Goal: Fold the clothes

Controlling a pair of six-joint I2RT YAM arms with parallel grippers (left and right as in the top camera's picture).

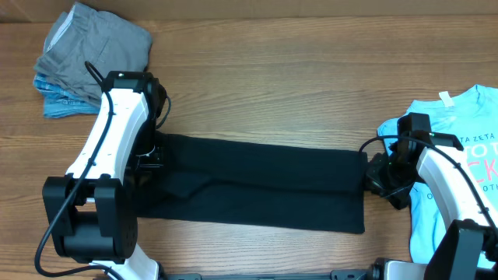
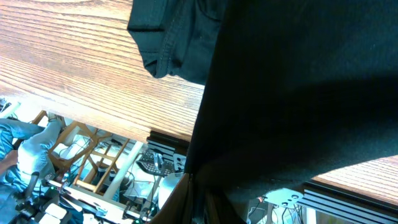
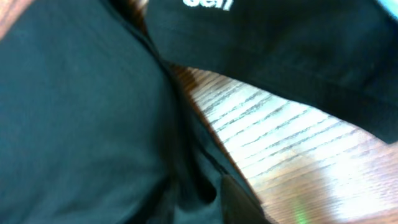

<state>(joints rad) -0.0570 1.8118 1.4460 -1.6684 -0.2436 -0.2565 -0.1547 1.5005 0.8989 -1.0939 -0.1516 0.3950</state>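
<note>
Three lots of clothes on the wooden table (image 1: 257, 85).

- Black T-shirt (image 1: 264, 187): long flat band across the centre, 9 to 3 o'clock.
- Light-blue tee (image 1: 447, 117): 3 o'clock edge, print up.
- Grey and blue pile (image 1: 93, 47): 10 o'clock, well apart.
- Left gripper (image 1: 152, 159): at the band's 9 o'clock end, clamped on the black T-shirt.
- Right gripper (image 1: 375, 175): touching the 3 o'clock end; cannot tell how wide its jaws stand.
- Left wrist only: a hemmed sleeve (image 2: 168, 43) and a wooden frame (image 2: 93, 162) beyond the table edge.
- Right wrist only: blurred white lettering (image 3: 208, 4) on black cloth.
</note>
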